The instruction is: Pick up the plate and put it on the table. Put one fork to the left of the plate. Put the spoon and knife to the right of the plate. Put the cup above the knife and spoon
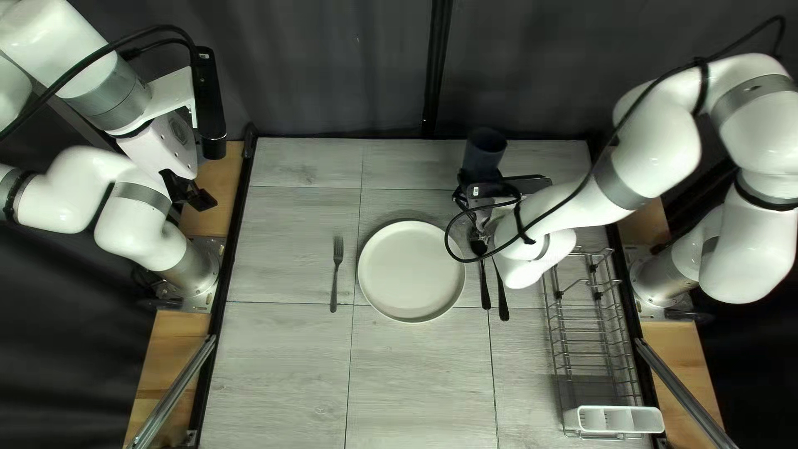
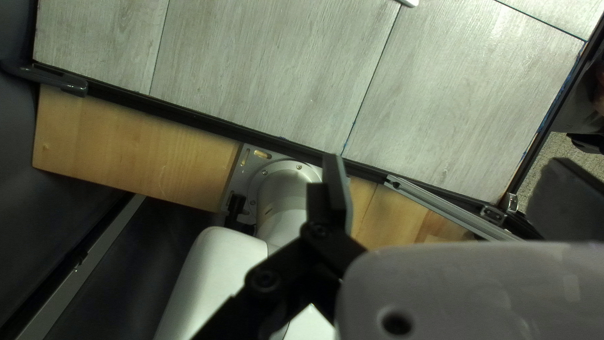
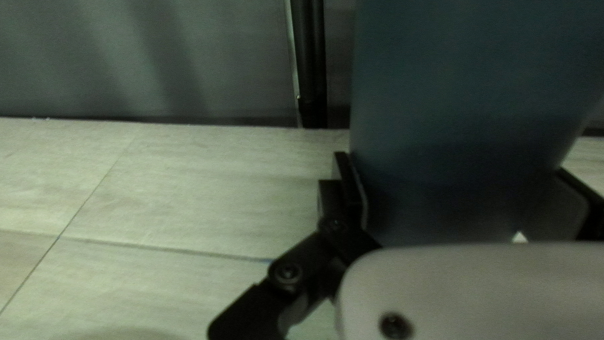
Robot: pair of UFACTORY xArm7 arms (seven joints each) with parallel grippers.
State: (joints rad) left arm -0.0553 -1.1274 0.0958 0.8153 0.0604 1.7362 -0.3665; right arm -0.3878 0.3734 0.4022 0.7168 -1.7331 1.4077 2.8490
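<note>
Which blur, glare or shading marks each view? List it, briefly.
Top left view: glossy highlights on my right arm, deep shade in the curtain. Left wrist view: a pale sheen on the table. Right wrist view: the close-up cup is soft and dim.

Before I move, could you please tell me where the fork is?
In the top left view, the fork lies just left of the plate, tines toward the curtain.

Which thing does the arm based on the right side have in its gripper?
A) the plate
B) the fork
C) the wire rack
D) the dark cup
D: the right gripper has one finger against each side of the dark cup.
</note>
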